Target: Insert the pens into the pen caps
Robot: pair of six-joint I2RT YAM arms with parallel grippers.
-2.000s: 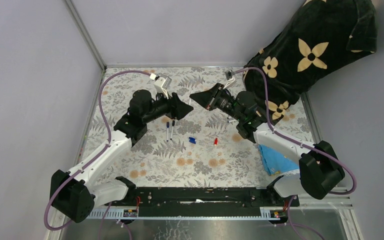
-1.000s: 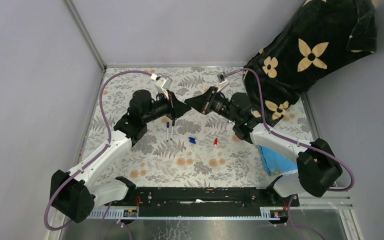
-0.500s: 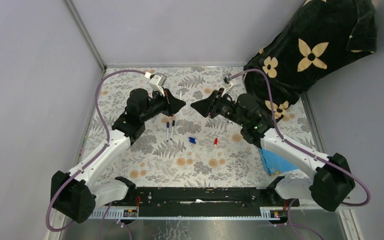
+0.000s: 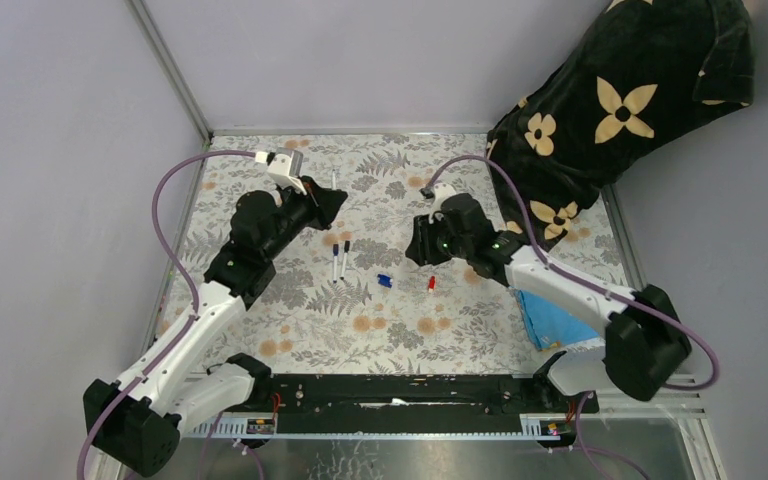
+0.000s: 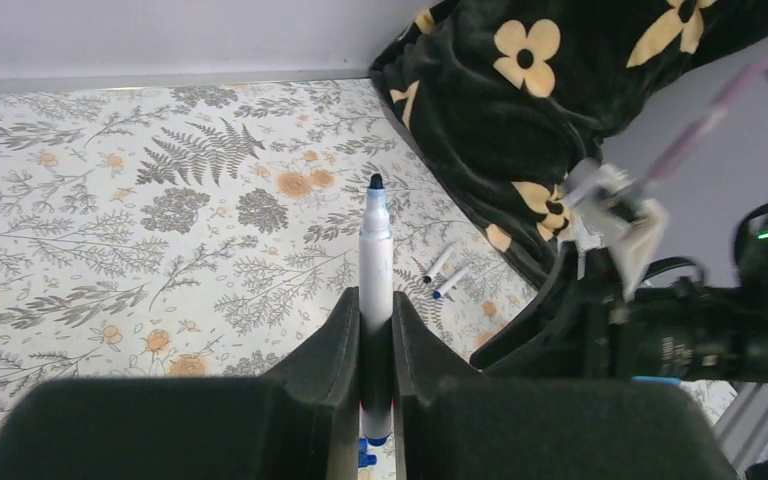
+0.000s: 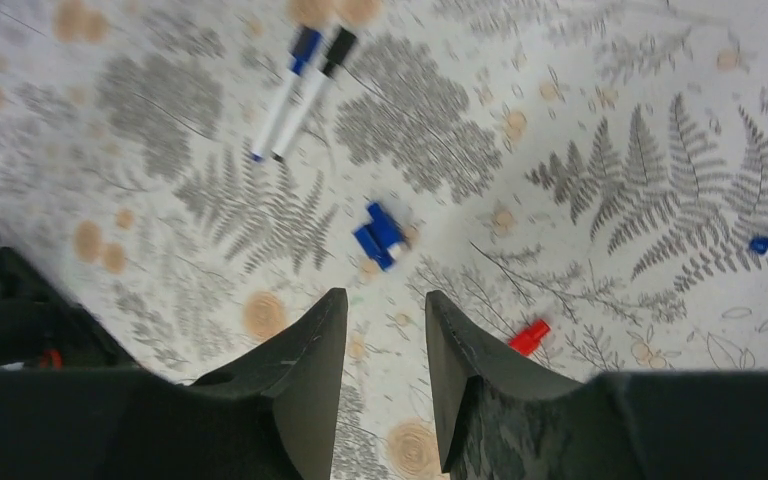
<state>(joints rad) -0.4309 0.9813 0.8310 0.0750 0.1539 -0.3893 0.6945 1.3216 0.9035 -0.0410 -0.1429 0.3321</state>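
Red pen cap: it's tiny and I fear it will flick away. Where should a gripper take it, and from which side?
Take the red pen cap across its narrow middle, coming straight down from above: it lies flat on its side with bare surface all around, the blue caps well apart.

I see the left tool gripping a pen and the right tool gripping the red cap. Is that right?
Not quite. The left tool does grip a pen, but the right tool is open and empty; the red cap lies loose on the table, as the right wrist view shows.
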